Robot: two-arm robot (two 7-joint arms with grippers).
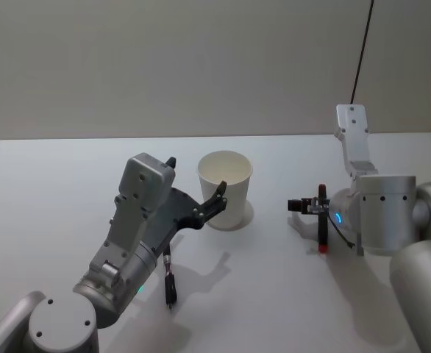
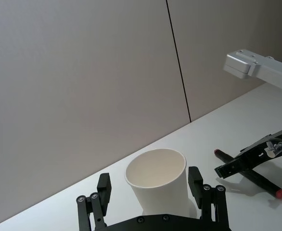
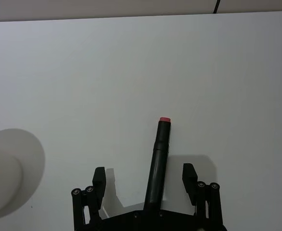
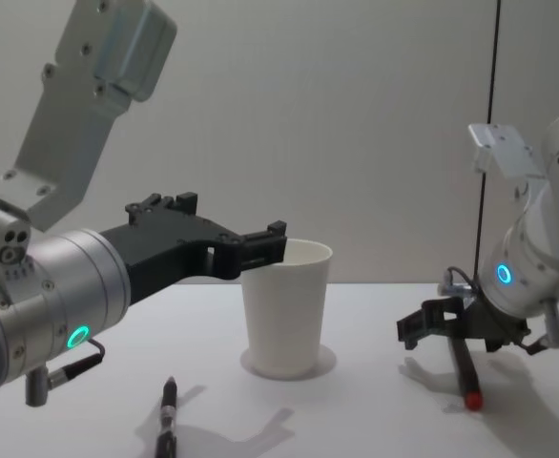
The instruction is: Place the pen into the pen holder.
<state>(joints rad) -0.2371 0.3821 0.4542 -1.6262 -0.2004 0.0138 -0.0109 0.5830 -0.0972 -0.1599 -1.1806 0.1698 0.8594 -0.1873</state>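
Observation:
The pen holder point(image 1: 225, 187) is a white paper cup standing upright mid-table. My left gripper point(image 1: 196, 177) is open at rim height, the cup point(image 2: 158, 185) beyond its fingertips; its fingers point(image 2: 195, 180) stand slightly off the wall. A black pen point(image 1: 169, 278) lies on the table under the left arm, also seen at pen point(image 4: 168, 418). A second black pen with a red end point(image 1: 322, 224) lies to the right. My right gripper point(image 1: 311, 207) hangs low over it, open, the pen point(image 3: 160, 161) lying between its fingers point(image 3: 189, 175).
The white table point(image 1: 259, 309) runs back to a plain wall. A dark cable point(image 1: 359, 51) hangs down the wall behind the right arm. The cup's blurred side point(image 3: 4, 175) shows off to one side in the right wrist view.

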